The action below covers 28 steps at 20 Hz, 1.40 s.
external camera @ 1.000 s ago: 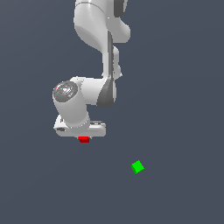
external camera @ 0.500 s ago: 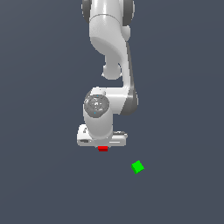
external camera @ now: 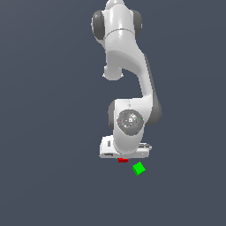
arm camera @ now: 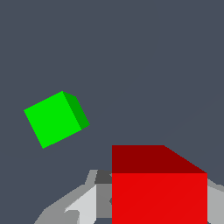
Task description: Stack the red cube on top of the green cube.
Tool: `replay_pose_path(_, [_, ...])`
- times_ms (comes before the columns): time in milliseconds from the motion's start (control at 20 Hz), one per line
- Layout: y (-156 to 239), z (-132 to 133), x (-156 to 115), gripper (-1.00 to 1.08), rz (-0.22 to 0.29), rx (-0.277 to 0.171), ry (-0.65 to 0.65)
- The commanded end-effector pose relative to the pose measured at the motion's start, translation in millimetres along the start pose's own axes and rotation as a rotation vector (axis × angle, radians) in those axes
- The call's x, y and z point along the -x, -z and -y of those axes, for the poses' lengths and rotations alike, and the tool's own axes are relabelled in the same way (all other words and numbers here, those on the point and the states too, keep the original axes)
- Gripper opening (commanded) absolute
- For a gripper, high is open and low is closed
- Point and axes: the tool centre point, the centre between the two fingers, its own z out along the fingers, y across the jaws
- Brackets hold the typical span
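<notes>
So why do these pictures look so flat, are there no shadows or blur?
Exterior view: even light, plain grey ground, no cast shadow under the green cube or pincer. Wrist view: sharp but blocky edges; the red cube shows a bright top face and a darker side face, no glare.

We can read no text, label, brand, number or sign in either view; the red cube (arm camera: pixel 159 192) and the green cube (arm camera: pixel 56 118) show plain, unmarked faces. The arm's white shell (external camera: pixel 126 53) carries no lettering that we can make out, and the round grey joint cap (external camera: pixel 129 121) shows only small dots too blurred to read.
</notes>
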Motion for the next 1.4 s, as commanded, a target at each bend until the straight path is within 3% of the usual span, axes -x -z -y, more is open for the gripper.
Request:
replay_pose_path(0, [-3,16,-8,-1.0,-0.001,0.0,-0.001])
replay_pose_path(550, [-13,61,-31,-1.0,0.0,0.001,-0.002])
replay_pose_path(1300, [-15,75,-38,-1.0,0.0,0.001,-0.001])
replay_pose_path(1350, [-15,75,-38,1.0,0.0,0.001,-0.001])
